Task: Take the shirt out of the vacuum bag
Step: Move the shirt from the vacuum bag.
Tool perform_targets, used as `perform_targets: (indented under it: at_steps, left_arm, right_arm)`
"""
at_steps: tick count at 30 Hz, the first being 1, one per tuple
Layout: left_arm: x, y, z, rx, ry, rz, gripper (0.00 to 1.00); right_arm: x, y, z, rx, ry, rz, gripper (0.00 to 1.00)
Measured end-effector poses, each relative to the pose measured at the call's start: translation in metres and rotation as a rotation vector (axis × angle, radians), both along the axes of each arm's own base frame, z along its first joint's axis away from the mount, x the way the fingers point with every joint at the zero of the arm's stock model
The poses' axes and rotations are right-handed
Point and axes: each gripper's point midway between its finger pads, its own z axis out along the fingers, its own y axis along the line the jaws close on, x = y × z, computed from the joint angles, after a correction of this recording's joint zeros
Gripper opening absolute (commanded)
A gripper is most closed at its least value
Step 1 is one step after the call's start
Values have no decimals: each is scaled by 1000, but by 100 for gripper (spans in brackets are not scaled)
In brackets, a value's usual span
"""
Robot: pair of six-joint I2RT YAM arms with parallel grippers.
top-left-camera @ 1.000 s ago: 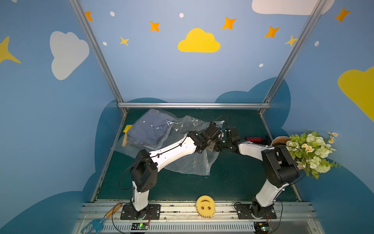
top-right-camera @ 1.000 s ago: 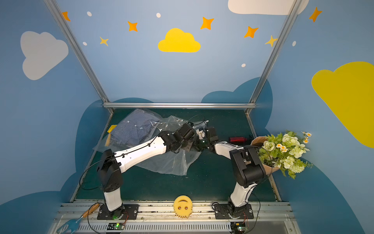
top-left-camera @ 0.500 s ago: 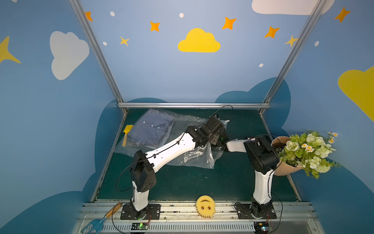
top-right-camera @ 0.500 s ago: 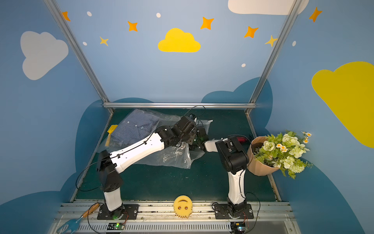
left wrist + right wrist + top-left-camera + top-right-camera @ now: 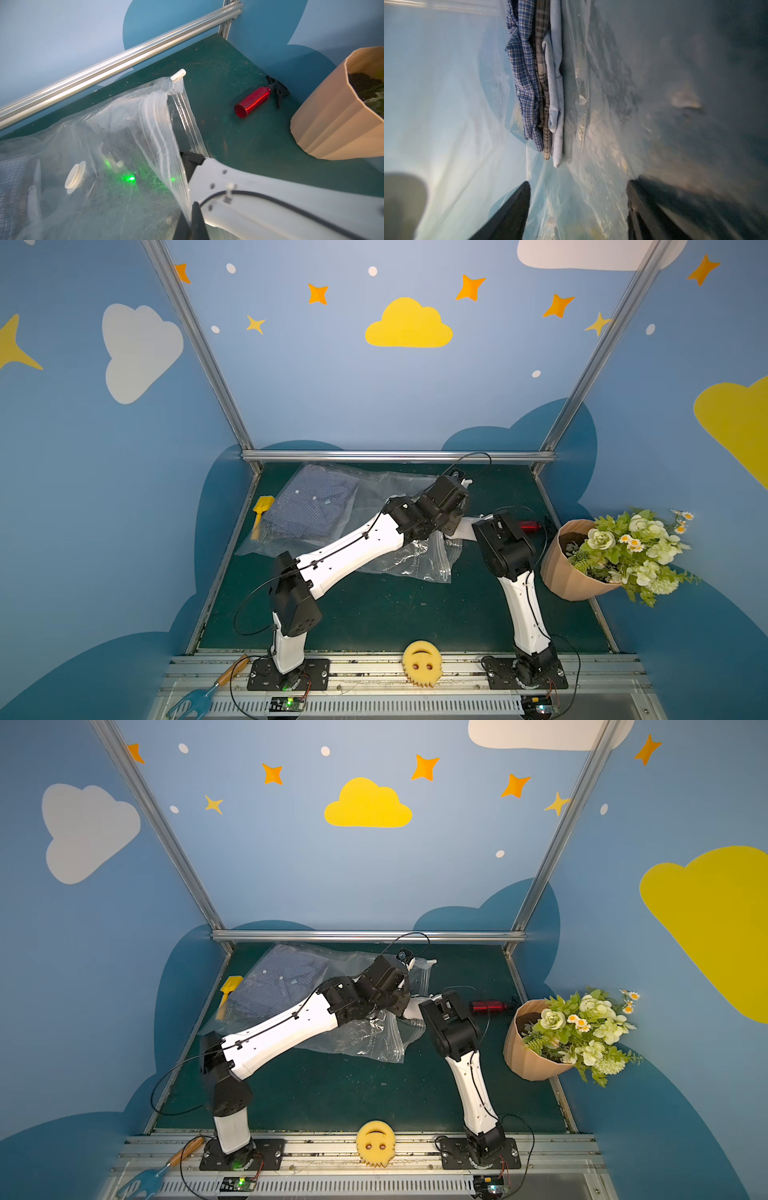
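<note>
The clear vacuum bag lies across the back of the green table. A folded blue checked shirt sits inside its far left end. My left gripper is shut on the bag's upper sheet by the zip edge and holds the mouth up. The white slider clip and round valve show. My right forearm reaches into the mouth. Inside, my right gripper is open and empty, a short way from the shirt, which tops a stack of folded clothes.
A red spray bottle lies at the back right, beside a tan flowerpot. A yellow toy spade rests left of the bag. A yellow smiley sponge and a blue-tipped tool sit on the front rail.
My right arm has folded in to the left and pushed its gripper into the bag's mouth, jaws opening wider. My left gripper has kept its hold and drawn the bag's edge up and back.
</note>
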Motion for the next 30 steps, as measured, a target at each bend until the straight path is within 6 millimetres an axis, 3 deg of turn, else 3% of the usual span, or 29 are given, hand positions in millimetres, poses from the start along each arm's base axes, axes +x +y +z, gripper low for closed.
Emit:
perform_targets:
  at_steps: [6, 17, 22, 30]
  left_arm:
    - [-3, -2, 3, -1, -4, -11, 4]
    - [2, 5, 5, 14, -2, -4, 4]
    - [-9, -4, 4, 10, 6, -37, 4]
    - [-9, -3, 3, 10, 11, -30, 4]
  right_arm:
    - [9, 24, 9, 19, -28, 27, 77]
    - [27, 66, 4, 42, -48, 66, 78]
    - [28, 89, 5, 90, -71, 93, 78]
    - [26, 121, 9, 147, -102, 126, 78]
